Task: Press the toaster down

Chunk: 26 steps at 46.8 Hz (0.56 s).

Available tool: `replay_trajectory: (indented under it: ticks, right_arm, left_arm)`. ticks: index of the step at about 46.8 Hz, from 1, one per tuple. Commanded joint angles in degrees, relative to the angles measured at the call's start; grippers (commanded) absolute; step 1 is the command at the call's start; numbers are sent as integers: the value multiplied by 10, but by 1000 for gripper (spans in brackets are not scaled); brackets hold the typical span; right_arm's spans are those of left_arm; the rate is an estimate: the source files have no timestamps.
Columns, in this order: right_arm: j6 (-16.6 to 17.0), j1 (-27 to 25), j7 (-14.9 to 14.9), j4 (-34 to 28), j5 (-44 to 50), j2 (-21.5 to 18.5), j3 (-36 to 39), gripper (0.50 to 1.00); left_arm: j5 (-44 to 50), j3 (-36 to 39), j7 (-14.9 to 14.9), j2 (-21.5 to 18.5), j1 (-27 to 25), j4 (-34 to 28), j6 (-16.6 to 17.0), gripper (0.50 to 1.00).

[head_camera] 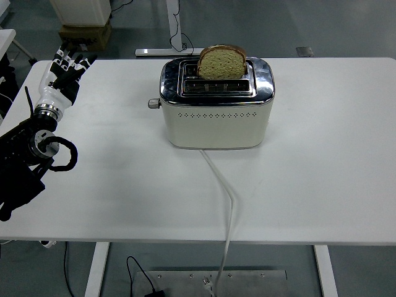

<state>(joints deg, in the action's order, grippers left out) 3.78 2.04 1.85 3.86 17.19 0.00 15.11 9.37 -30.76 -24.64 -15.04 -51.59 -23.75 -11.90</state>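
A cream two-slot toaster (216,111) with a chrome top stands at the middle of the white table (322,173). A slice of brown bread (223,62) sticks up out of its far slot. The small grey lever knob (153,104) juts from the toaster's left end, in its raised position. My left hand (67,67) hovers over the table's far left corner, fingers spread and holding nothing, well left of the lever. Its black forearm (28,161) comes in from the left edge. My right arm is out of sight.
The toaster's white power cord (226,192) runs from its front base across the table and over the near edge. Beyond the table are a cardboard box (86,31) and a stand base (162,52) on the floor.
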Motion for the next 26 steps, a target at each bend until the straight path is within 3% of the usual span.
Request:
replay_trajectory:
  ticks: [1, 14, 26]
  right_arm:
    - [0, 0, 0, 0, 0, 0, 0, 996]
    - [1, 1, 0, 1, -1, 0, 0, 998]
    - [1, -3, 4, 1, -1, 0, 2, 998]
  left_arm:
    - [1, -1, 0, 1, 1, 9, -15, 1000]
    - [7, -8, -1, 8, 24, 30, -47, 1000]
    - [8, -18, -1, 7, 26, 30, -49, 1000]
